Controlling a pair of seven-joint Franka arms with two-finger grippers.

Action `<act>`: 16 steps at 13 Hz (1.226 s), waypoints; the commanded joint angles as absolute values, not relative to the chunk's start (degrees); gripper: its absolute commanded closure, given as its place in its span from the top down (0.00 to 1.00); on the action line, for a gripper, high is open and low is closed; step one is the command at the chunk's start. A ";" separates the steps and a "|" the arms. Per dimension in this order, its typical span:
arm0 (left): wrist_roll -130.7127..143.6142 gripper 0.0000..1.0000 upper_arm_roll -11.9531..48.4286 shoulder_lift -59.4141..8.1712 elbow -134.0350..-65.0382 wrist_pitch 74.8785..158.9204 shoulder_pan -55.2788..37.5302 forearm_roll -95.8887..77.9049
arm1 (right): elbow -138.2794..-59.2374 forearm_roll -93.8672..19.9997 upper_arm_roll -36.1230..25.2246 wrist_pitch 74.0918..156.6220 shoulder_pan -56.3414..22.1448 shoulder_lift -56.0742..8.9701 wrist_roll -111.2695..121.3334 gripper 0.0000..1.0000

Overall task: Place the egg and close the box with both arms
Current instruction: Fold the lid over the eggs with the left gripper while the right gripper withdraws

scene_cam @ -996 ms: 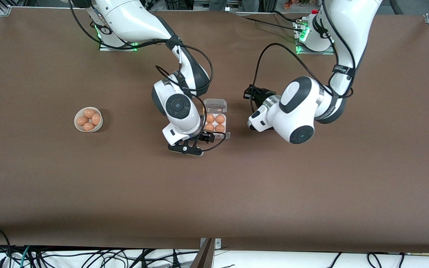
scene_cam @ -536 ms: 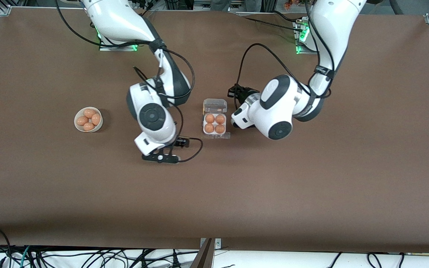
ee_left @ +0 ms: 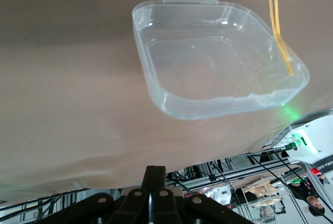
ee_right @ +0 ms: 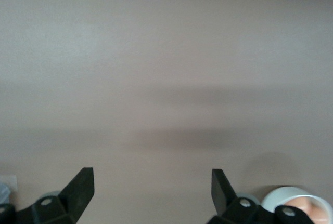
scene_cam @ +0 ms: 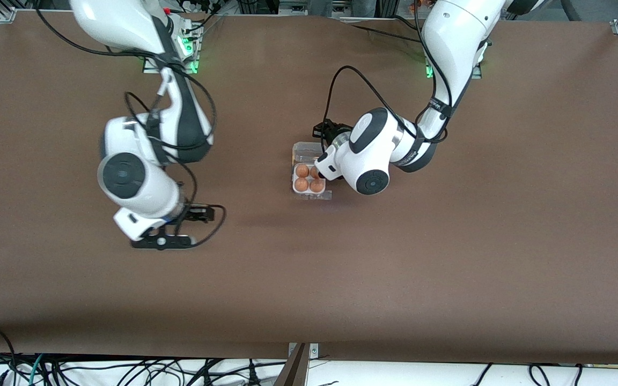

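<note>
**Clear carton full, lid still open**

Brown table (scene_cam: 448, 268) carries the box (scene_cam: 309, 179) near its middle, and I place everything from that. My right gripper (ee_right: 151, 193), jaws apart and empty, moves over bare table toward the right arm's end. My left gripper (ee_left: 153, 203), fingers pressed together, hovers just beside the hinged lid (ee_left: 218, 68). Thin, clear plastic looks light, flexible, slippery; I'd push the lid's free edge. Four brown eggs (scene_cam: 309, 178) fill the cells, fragile.
</note>
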State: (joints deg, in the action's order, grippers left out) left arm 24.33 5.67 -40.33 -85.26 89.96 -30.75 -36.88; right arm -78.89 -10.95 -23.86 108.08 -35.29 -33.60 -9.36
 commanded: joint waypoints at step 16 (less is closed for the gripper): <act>26.37 0.00 2.99 -42.71 -81.83 99.14 -32.78 -37.44 | -94.65 -0.97 2.64 97.12 -1.14 1.49 -2.89 1.00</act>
